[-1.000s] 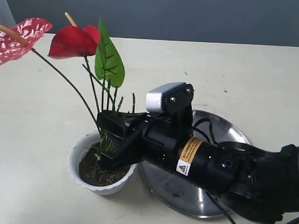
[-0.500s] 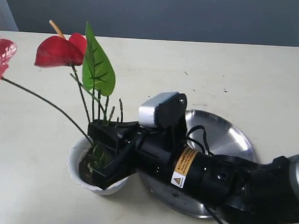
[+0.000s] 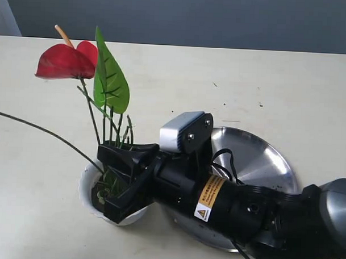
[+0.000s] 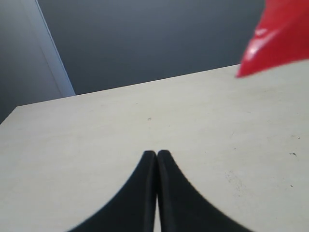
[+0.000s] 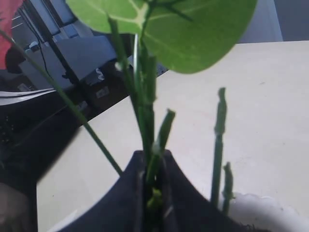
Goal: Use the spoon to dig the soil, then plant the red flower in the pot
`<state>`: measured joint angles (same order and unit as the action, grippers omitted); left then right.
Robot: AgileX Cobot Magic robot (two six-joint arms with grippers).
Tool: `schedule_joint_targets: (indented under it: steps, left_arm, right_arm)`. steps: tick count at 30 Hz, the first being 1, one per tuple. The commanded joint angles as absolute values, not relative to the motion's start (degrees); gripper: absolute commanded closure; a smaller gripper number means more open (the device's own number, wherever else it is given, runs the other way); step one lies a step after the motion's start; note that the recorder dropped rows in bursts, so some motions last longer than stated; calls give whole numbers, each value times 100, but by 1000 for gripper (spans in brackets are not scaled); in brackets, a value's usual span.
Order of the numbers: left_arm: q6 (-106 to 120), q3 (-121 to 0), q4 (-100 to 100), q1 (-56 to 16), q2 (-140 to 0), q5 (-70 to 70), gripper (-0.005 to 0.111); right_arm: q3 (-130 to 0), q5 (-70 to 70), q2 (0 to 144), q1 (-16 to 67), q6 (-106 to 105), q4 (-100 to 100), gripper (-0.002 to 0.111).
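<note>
The red flower (image 3: 64,62) stands upright over the small white pot (image 3: 84,186), with its green leaf (image 3: 110,76) beside the bloom. My right gripper (image 3: 112,152) is shut on the bundle of thin green stems (image 5: 145,121) just above the pot and covers most of the dark soil (image 3: 98,195). The pot's wavy rim (image 5: 263,208) shows beside the right fingers (image 5: 186,193). My left gripper (image 4: 157,154) is shut on nothing over bare table, with a blurred red shape (image 4: 282,34) at the corner of its view. The spoon is out of view.
A large round steel plate (image 3: 257,161) lies just to the right of the pot, under my right arm. One long thin stem (image 3: 42,133) arches from the pot off the left edge. Small soil crumbs (image 3: 260,104) dot the beige table.
My right gripper has moved left and down with the stems, lowering the plant into the pot. The mottled pink bloom has swung out past the left edge.
</note>
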<state>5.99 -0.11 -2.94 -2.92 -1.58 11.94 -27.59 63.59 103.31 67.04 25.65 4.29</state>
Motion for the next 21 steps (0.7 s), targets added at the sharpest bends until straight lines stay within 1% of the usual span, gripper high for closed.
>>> schedule_joint_targets:
  steps: [1,21]
  left_arm:
    - [581,0,-312,-301,-134,1152,106]
    - [581,0,-312,-301,-134,1152,106]
  right_arm:
    - [-2532,4286,10658,6745,2669,572,109]
    - [-2532,4064,10647,6745,2819,431,109]
